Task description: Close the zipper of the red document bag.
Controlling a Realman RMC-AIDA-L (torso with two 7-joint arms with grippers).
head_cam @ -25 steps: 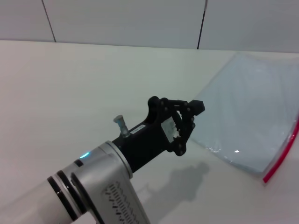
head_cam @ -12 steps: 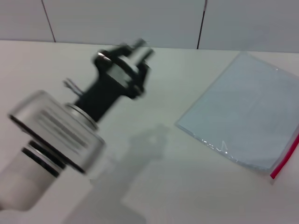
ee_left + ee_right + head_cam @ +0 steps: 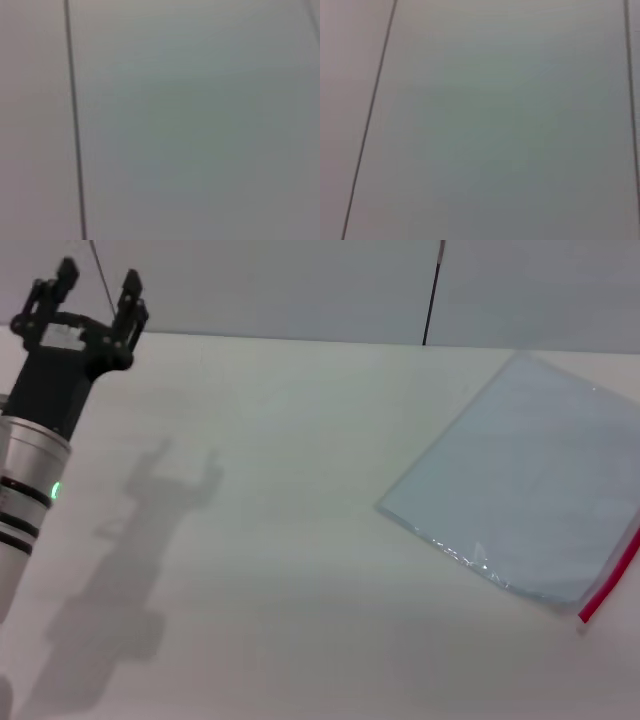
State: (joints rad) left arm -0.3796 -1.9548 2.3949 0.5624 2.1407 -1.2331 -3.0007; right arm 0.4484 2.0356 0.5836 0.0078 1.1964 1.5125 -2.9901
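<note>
One left claw [image 3: 93, 288] is seen raised at the far left, its two fingers spread and empty. One bag [image 3: 530, 485] is laid flat on the bench [image 3: 280, 540] at the right, one zipper [image 3: 612, 578] along its right edge.

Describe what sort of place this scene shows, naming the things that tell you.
Probably a robot test bench: a bare white table before a panelled wall, holding only the red document bag, with the left gripper raised at the table's far left.
</note>
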